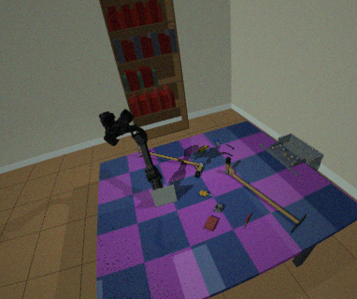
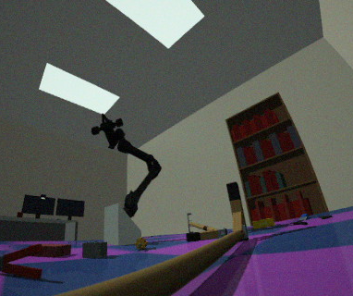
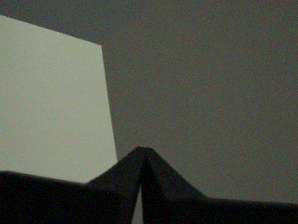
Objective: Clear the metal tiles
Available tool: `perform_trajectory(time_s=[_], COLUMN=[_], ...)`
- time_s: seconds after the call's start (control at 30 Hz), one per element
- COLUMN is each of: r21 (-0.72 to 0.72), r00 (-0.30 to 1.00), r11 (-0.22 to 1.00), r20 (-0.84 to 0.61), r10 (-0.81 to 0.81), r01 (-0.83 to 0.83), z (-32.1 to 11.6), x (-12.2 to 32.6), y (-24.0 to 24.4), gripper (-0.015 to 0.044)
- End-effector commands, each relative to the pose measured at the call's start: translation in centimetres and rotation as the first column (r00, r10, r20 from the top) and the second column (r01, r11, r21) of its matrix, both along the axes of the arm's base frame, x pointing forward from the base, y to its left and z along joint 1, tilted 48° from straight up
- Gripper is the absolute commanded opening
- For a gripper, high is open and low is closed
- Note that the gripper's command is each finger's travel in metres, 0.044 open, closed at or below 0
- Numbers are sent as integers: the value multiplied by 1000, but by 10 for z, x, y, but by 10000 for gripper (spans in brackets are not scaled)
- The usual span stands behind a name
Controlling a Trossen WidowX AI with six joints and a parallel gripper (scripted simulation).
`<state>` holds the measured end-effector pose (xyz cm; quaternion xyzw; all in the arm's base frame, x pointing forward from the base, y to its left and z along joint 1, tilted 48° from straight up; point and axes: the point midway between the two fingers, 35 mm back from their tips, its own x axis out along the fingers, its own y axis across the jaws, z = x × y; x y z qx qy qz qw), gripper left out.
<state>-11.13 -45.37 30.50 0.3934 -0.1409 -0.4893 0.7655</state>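
My gripper (image 1: pixel 105 118) (image 2: pixel 103 118) (image 3: pixel 144 150) is shut on nothing. It is raised high above the table's back left corner and points up at the ceiling. The long scraper (image 1: pixel 264 196) (image 2: pixel 164 273), a yellow pole with dark ends, lies flat on the checkered table right of the middle, far from the gripper. The steel bench plate (image 1: pixel 273 154) with small tiles (image 1: pixel 282 151) on it lies at the far right, and the grey catch box (image 1: pixel 302 149) stands at its far end.
A shorter yellow-handled tool (image 1: pixel 176 160) lies behind the arm's base. A grey block (image 1: pixel 164 196) stands by the base. A red block (image 1: pixel 210 222), a red V-shaped tool and small parts are scattered mid-table. A bookshelf (image 1: pixel 145 61) stands at the back wall.
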Motion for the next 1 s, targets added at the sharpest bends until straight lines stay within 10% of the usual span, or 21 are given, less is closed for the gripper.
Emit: perform_trajectory(time_s=[0.0, 0.97], r21=[11, 105], r00=[999, 932], r11=[999, 932], r20=[-13, -74], r10=[38, 355], r01=[-38, -347], z=[-3, -30], x=[16, 149], y=[-5, -12], gripper=[0, 0])
